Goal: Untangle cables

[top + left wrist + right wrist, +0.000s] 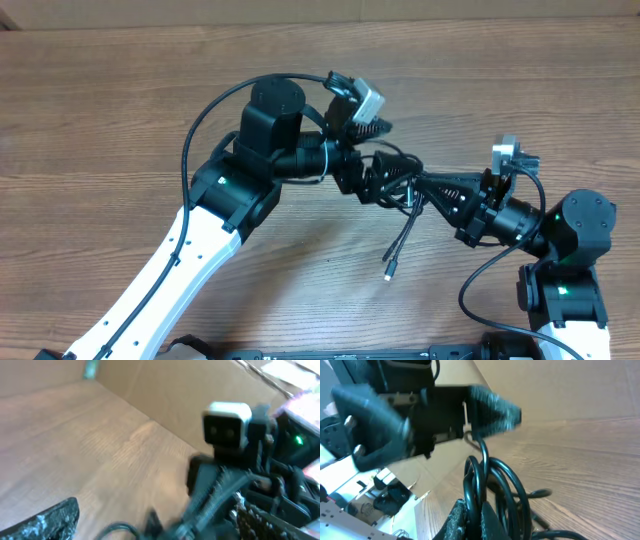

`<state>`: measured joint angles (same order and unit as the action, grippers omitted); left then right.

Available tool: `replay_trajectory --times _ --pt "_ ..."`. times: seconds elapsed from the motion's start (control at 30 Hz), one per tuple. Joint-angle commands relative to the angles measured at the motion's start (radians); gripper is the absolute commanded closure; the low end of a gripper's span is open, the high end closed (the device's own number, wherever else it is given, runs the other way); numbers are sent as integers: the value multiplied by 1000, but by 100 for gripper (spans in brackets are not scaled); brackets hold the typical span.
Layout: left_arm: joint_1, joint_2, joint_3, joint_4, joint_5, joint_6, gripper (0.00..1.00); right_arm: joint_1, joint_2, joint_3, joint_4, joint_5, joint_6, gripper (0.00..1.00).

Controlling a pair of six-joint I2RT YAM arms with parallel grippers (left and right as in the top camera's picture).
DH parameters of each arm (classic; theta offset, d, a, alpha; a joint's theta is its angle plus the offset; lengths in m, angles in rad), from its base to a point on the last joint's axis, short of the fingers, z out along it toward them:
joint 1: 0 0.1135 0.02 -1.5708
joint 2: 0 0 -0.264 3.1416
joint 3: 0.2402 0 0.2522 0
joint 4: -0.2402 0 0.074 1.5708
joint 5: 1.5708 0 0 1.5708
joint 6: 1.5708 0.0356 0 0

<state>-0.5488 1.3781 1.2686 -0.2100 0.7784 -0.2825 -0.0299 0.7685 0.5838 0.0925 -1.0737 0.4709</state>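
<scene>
The cables (pixel 405 232) are thin black cords bunched between the two grippers at mid-table. One strand trails toward the front and ends in a small plug (pixel 388 272). My right gripper (pixel 418 186) comes in from the right, and in the right wrist view its fingers (pixel 462 519) are shut on several upright loops of the cables (pixel 492 485). My left gripper (pixel 383 178) comes in from the left, open, around the left side of the bundle. In the blurred left wrist view one finger (pixel 47 521) shows at the bottom left, beside a cable loop (pixel 122 529).
The wooden table (pixel 120 90) runs out of view at the left and right. The left arm (pixel 200 230) crosses from the front left, and the right arm's base (pixel 565 280) stands at the front right. The right wrist camera (pixel 227 424) shows in the right part of the left wrist view at close range.
</scene>
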Motion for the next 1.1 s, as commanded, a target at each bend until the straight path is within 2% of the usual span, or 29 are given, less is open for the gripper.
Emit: replay_trajectory --times 0.0,0.13,0.27,0.3,0.33,0.37,0.4,0.43,0.47,0.57,0.87,0.9,1.07 --pt "-7 -16 10 43 -60 -39 0 -10 -11 16 27 -61 1 96" --pt "-37 -14 10 83 -132 -41 0 -10 -11 16 56 -84 12 96" --pt "-21 -15 10 65 -131 -45 0 -11 -11 16 51 -24 11 96" --pt "-5 -15 10 41 -131 -37 5 -11 -11 16 48 5 11 96" --pt "13 -15 10 18 -127 -35 12 -11 -11 16 48 27 11 96" --pt "42 -15 10 -2 -97 -35 30 -11 -11 16 48 42 11 96" --pt "55 -15 10 -4 -75 -35 41 -11 -11 16 48 52 11 96" --pt "64 -15 10 -4 -52 -35 47 -11 -11 16 48 59 11 96" --pt "76 -15 10 -3 -20 -34 63 -11 -11 16 48 72 11 96" --pt "79 -15 10 -11 23 -21 78 -11 -11 16 49 79 11 96" --pt "-1 -15 10 -106 76 52 82 -11 -11 16 49 79 11 96" --pt "-2 -15 10 -111 99 52 85 -11 -11 16 48 84 11 96" --pt "-2 -15 10 -119 197 59 87 -11 -11 16 49 94 11 96"
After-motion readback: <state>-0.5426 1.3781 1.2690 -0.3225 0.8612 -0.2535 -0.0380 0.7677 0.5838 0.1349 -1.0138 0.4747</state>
